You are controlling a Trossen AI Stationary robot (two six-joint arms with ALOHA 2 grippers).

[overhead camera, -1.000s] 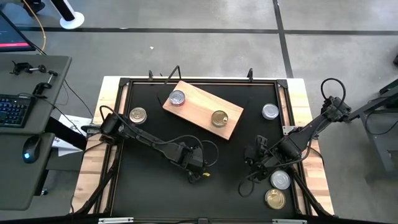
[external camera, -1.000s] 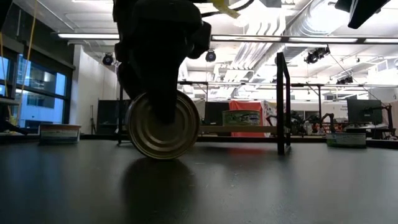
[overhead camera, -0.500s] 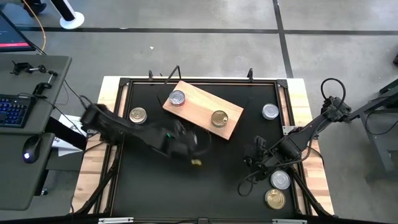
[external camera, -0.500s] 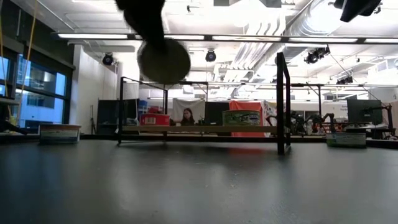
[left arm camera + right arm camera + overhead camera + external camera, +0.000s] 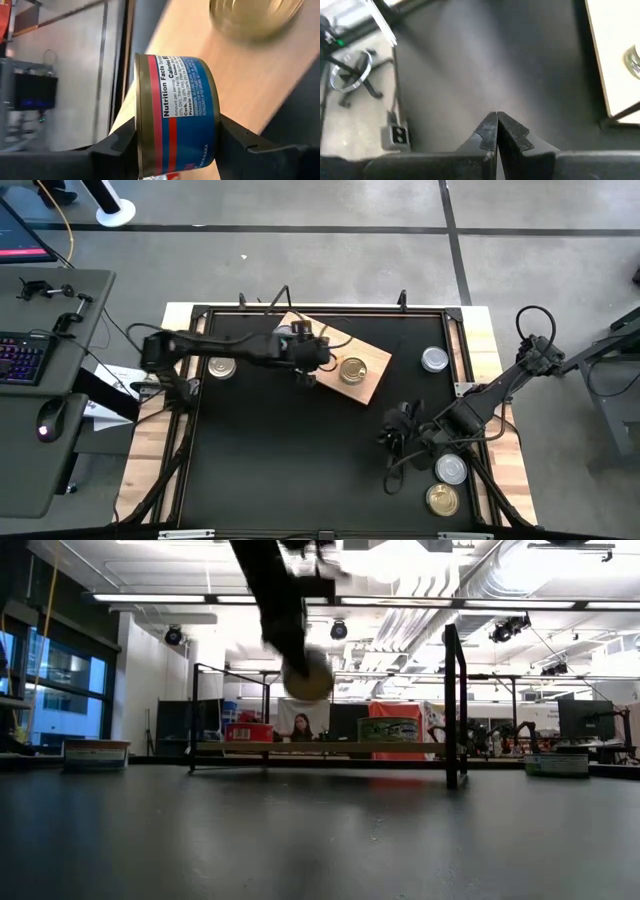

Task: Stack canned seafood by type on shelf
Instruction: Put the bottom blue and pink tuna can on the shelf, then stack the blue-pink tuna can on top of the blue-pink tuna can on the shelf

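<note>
Left gripper (image 5: pixel 303 360) clamping blue-labelled tin (image 5: pixel 175 115) on flat faces, hovering above shelf (image 5: pixel 370 375), beside gold tin (image 5: pixel 352 369). Tin riding on edge, axis level; released so, likely rolling off. Shelf's long axis running diagonally across table. Right gripper (image 5: pixel 496 131) waiting, fingers together.

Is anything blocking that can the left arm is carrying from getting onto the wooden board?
Nothing visible does. The left hand holds the blue-labelled can right at the wooden board, with bare wood between it and the gold-lidded can already there.
</note>
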